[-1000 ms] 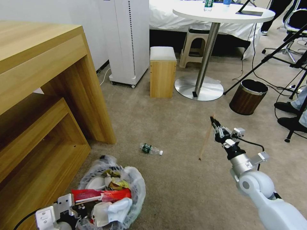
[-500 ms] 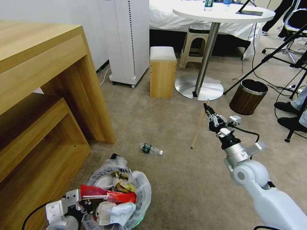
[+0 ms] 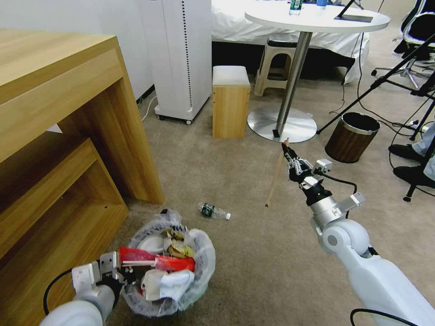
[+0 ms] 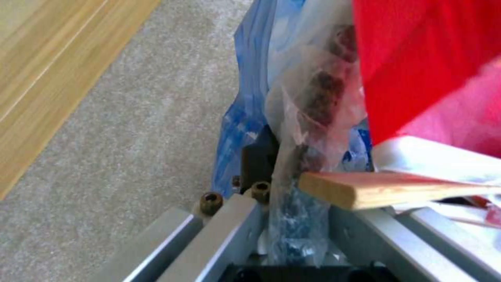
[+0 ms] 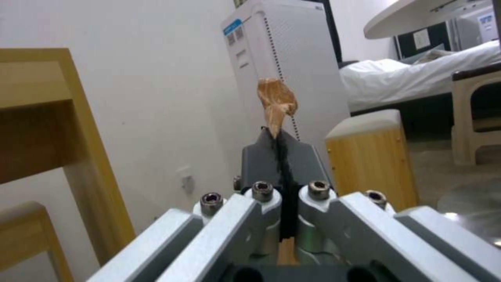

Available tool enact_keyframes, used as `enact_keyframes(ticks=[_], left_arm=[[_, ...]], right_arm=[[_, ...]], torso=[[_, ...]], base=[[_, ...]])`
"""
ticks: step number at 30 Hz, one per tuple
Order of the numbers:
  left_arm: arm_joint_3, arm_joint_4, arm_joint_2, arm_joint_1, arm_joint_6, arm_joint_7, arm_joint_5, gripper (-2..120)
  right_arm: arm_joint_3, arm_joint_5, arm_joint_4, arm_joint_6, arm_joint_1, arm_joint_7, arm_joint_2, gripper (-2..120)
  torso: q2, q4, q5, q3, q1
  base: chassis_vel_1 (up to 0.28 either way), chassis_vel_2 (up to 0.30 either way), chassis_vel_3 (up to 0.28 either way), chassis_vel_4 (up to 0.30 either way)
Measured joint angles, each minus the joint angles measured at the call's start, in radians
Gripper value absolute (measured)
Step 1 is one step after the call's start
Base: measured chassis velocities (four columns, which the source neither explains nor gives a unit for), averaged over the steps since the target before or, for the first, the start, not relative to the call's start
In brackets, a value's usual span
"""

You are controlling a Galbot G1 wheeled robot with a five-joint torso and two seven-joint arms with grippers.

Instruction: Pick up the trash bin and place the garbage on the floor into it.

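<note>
**Inspector A:** Right gripper (image 3: 290, 159) is raised over the beige short-pile carpet (image 3: 253, 262), its fingers pressed together on the upper end of a long thin wooden stick (image 3: 275, 176). The stick hangs down and slightly leftward, its lower tip clear of the floor. The right wrist view confirms it: dark pads shut, frayed stick end (image 5: 276, 100) poking out above them.

**Inspector B:** And the bin?

**Inspector A:** The small round bin lined with a crinkly translucent plastic bag (image 3: 170, 267) sits at lower left, just beside the light wooden desk (image 3: 59, 136). The left gripper (image 3: 118, 277) is clamped on its near rim; in the left wrist view, bag film (image 4: 292, 156) is pinched between the fingers. The bin is already heaped with red wrappers, crumpled white paper and slippers.

**Inspector B:** Anything outstanding?

**Inspector A:** A clear plastic bottle with a green label (image 3: 213, 211) lies on the carpet, between bin and stick.

**Inspector B:** Risks?

**Inspector A:** In my judgement, three. The stick is held at one end, so it may swing or pivot. It is long and the bin is full, so it could bridge the rim and topple out. And the left hold appears partly on bag film, which may slip or tear.
</note>
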Motion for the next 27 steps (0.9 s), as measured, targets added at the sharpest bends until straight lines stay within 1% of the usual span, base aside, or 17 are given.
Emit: enact_keyframes(ticks=[3, 8, 10, 11, 15, 16, 18, 19, 23, 24, 27], left_arm=[[0.015, 0.013, 0.035, -0.027, 0.002, -0.023, -0.039, 0], [0.02, 0.019, 0.06, -0.044, 0.006, -0.039, -0.075, 0], [0.026, 0.021, 0.076, -0.059, 0.007, -0.05, -0.099, 0], [0.026, 0.021, 0.076, -0.059, 0.007, -0.05, -0.099, 0], [0.044, 0.033, 0.078, -0.072, 0.01, -0.059, -0.104, 0], [0.044, 0.033, 0.078, -0.072, 0.01, -0.059, -0.104, 0], [0.05, 0.038, 0.076, -0.076, 0.012, -0.06, -0.102, 0], [0.05, 0.038, 0.076, -0.076, 0.012, -0.06, -0.102, 0], [0.053, 0.04, 0.083, -0.084, 0.015, -0.064, -0.113, 0], [0.053, 0.04, 0.083, -0.084, 0.015, -0.064, -0.113, 0], [0.057, 0.043, 0.09, -0.088, 0.018, -0.071, -0.124, 0]], right_arm=[[-0.035, 0.01, -0.017, 0.013, 0.038, -0.004, 0.006, 0], [-0.085, 0.031, -0.019, 0.018, 0.093, -0.005, 0.01, 0], [-0.124, 0.04, -0.032, 0.019, 0.141, 0.001, 0.011, 0], [-0.124, 0.04, -0.032, 0.019, 0.141, 0.001, 0.011, 0], [-0.198, 0.053, -0.063, 0.019, 0.228, 0.001, 0.013, 0], [-0.198, 0.053, -0.063, 0.019, 0.228, 0.001, 0.013, 0], [-0.239, 0.058, -0.075, 0.02, 0.268, 0.002, 0.02, 0], [-0.239, 0.058, -0.075, 0.02, 0.268, 0.002, 0.02, 0], [-0.319, 0.06, -0.108, 0.021, 0.347, 0.004, 0.041, 0], [-0.319, 0.06, -0.108, 0.021, 0.347, 0.004, 0.041, 0], [-0.378, 0.068, -0.12, 0.022, 0.394, 0.011, 0.052, 0]], torso=[[0.0, -0.0001, -0.0001, 0.0, 0.0], [0.0, 0.0002, -0.0003, 0.0, 0.0], [0.0, 0.0002, -0.0003, 0.0, 0.0], [0.0, 0.0002, -0.0003, 0.0, 0.0], [0.0, 0.0002, -0.0003, 0.0, 0.0], [0.0, 0.0002, -0.0003, 0.0, 0.0], [0.0, 0.0001, -0.0003, 0.0, 0.0], [0.0, 0.0001, -0.0003, 0.0, 0.0], [0.0, 0.0003, -0.0002, 0.0, 0.0], [0.0, 0.0003, -0.0002, 0.0, 0.0], [0.0, 0.0001, -0.0002, 0.0, 0.0]], base=[[0.0, 0.0, 0.0, 0.0], [0.0, 0.0, 0.0, 0.0], [0.0, 0.0, 0.0, 0.0], [0.0, 0.0, 0.0, 0.0], [0.0, 0.0, 0.0, 0.0], [0.0, 0.0, 0.0, 0.0], [0.0, 0.0, 0.0, 0.0], [0.0, 0.0, 0.0, 0.0], [0.0, 0.0, 0.0, 0.0], [0.0, 0.0, 0.0, 0.0], [0.0, 0.0, 0.0, 0.0]])
